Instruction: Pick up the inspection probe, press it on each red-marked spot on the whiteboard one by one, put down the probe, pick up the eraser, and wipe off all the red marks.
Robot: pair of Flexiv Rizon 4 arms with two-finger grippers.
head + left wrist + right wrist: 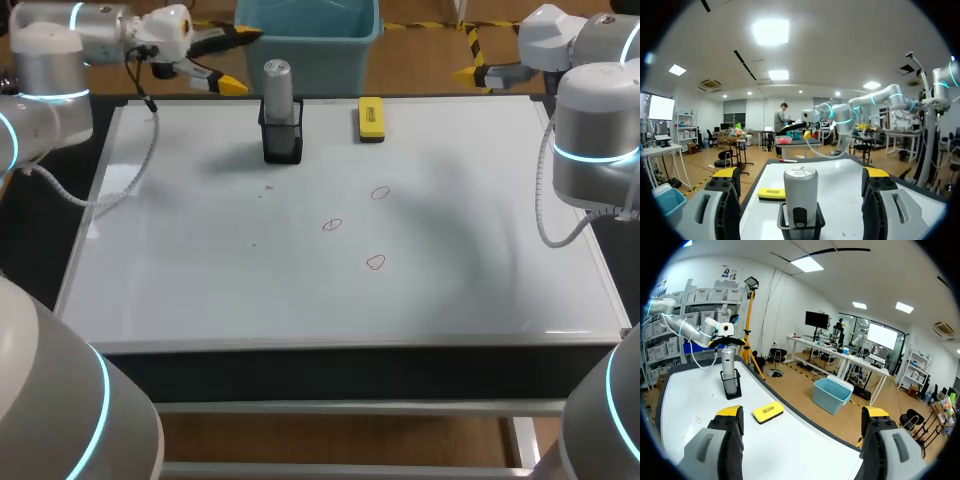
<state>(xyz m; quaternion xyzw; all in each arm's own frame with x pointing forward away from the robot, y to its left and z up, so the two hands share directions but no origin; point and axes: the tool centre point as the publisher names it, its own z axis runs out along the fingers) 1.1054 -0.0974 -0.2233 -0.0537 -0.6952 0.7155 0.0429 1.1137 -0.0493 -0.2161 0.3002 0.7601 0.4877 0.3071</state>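
Note:
The inspection probe (278, 85), a grey cylinder, stands upright in a black holder (283, 142) at the back of the whiteboard (200, 270). A yellow eraser (371, 118) lies to the holder's right. Three red marks (380, 193) (332, 225) (375, 262) sit mid-board. My left gripper (238, 60) hangs open behind and left of the probe. In the left wrist view the probe (800, 192) stands just ahead, between the open fingers (726, 176), with the eraser (771, 194) to its left. My right gripper (472, 72) is open past the back right corner, facing the eraser (768, 412) and probe (728, 365).
The left arm's cable (148, 150) droops over the board's left edge. A few small dark specks (268, 187) lie left of the red marks. A black table border (350, 370) runs along the board's front edge.

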